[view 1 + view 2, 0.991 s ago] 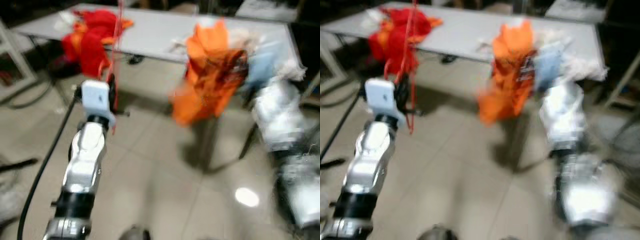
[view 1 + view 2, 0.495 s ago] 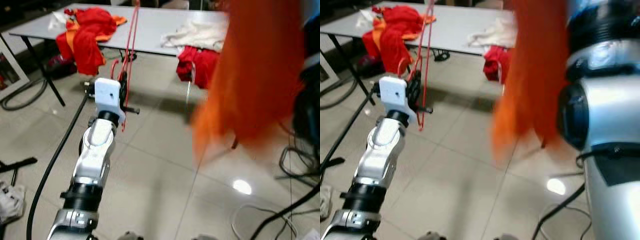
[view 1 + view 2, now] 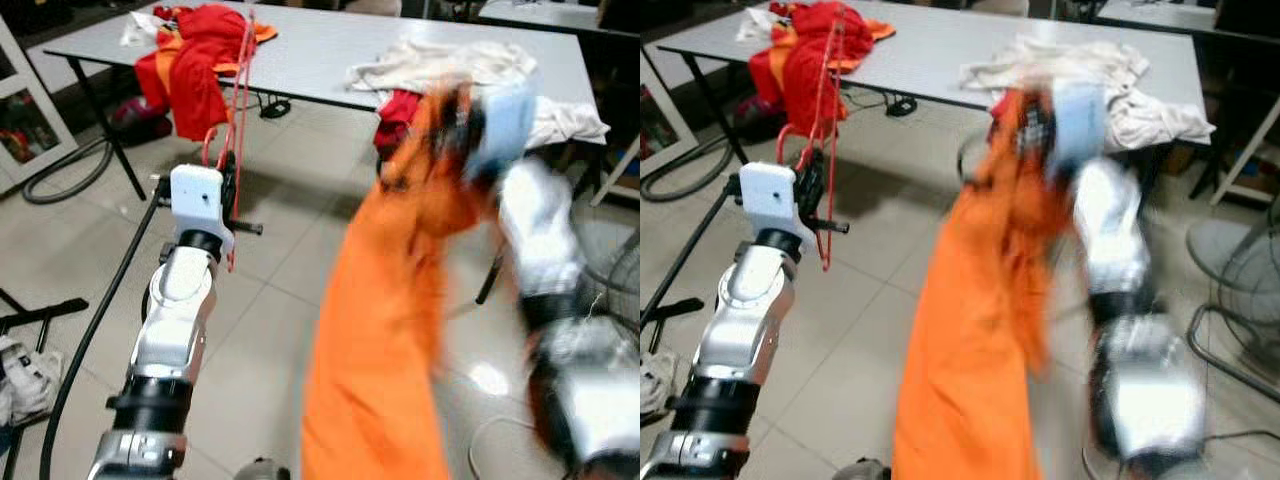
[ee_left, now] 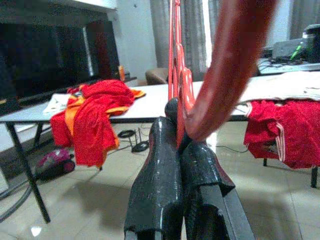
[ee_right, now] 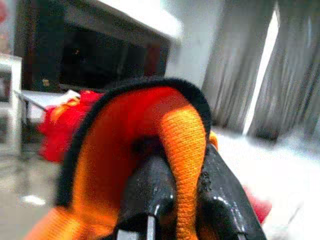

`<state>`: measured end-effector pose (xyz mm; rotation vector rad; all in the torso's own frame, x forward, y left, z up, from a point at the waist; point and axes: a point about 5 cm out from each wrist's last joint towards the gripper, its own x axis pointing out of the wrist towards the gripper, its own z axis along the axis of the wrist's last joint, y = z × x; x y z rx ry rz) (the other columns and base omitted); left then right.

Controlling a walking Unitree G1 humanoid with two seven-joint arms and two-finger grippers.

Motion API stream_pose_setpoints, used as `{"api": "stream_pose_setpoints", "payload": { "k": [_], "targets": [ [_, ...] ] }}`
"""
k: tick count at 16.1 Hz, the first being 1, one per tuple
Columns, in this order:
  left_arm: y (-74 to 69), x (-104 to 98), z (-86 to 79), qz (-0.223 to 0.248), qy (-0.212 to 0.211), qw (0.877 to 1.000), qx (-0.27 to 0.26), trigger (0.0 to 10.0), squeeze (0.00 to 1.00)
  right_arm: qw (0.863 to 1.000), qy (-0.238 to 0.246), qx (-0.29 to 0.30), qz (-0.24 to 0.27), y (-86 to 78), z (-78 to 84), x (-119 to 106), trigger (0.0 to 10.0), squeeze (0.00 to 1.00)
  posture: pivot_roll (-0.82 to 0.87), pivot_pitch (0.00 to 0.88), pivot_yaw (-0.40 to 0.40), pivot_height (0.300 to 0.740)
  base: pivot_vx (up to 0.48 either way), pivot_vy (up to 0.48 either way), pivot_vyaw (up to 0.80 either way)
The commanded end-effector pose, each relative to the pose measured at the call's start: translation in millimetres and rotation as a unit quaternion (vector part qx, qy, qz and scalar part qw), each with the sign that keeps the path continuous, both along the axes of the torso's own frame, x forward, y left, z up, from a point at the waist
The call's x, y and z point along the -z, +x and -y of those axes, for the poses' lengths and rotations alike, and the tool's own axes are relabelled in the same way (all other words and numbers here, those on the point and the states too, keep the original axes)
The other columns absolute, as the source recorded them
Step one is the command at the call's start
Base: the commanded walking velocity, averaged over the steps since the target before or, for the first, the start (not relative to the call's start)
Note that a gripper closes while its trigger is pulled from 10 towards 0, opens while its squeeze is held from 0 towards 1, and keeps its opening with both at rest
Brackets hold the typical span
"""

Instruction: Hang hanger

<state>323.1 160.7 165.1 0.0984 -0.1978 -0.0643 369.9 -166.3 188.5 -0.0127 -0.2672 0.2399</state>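
Observation:
My left gripper [image 3: 228, 190] is shut on a thin red hanger [image 3: 238, 120] and holds it upright in front of the grey table [image 3: 320, 50]; its black fingers [image 4: 170, 175] pinch the red wire [image 4: 176, 75]. My right gripper [image 3: 455, 125], raised and blurred, is shut on the collar of an orange garment [image 3: 385, 330]. The garment hangs long toward the floor, right of the hanger. Up close, an orange fold [image 5: 177, 150] sits clamped between the right fingers [image 5: 150, 195].
On the table lie a red and orange clothes pile [image 3: 195, 40] at the left and white cloth [image 3: 450, 65] at the right. A red garment [image 4: 290, 125] hangs off the table edge. A black stand leg [image 3: 95, 330] crosses the tiled floor; a fan [image 3: 1240, 290] stands right.
The camera has shifted. My right arm has swung the orange garment, so it now hangs long beside the hanger. The left gripper keeps holding the hanger upright.

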Motion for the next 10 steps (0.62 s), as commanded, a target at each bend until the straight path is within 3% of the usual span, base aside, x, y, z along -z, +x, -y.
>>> {"api": "stream_pose_setpoints", "payload": {
  "k": [1,2,4,6,10],
  "targets": [
    [-1.9,2.3,-4.6,-0.010,-0.012,1.000,-0.014,10.0,0.00,0.999,0.054,0.006,-0.007,-2.7,2.6,-1.6,0.0,0.00,-0.03,0.000,0.025,0.740,0.000,0.000,0.00],
    [-3.7,13.0,-7.1,-0.040,-0.054,0.997,-0.035,10.0,0.00,0.993,0.082,-0.005,-0.086,-17.5,-4.1,46.8,0.0,0.00,-0.02,0.000,0.027,0.740,0.000,0.000,0.00],
    [-6.5,34.7,-12.6,-0.091,-0.105,0.988,-0.066,10.0,0.00,0.982,0.114,-0.016,-0.151,-34.2,-11.2,85.1,0.0,0.00,-0.02,0.000,0.037,0.740,0.000,0.000,0.00],
    [-10.8,48.0,-14.0,-0.119,-0.101,0.985,-0.076,10.0,0.00,0.976,0.124,-0.002,-0.178,-44.4,-12.4,97.9,0.0,0.00,-0.01,0.000,0.052,0.740,0.000,0.000,0.33],
    [-10.7,45.4,-12.6,-0.118,-0.086,0.985,-0.091,10.0,0.00,0.978,0.105,-0.014,-0.178,-43.4,-16.0,97.3,0.0,0.00,-0.01,0.000,0.053,0.740,0.000,0.000,0.62]
  ]
}}
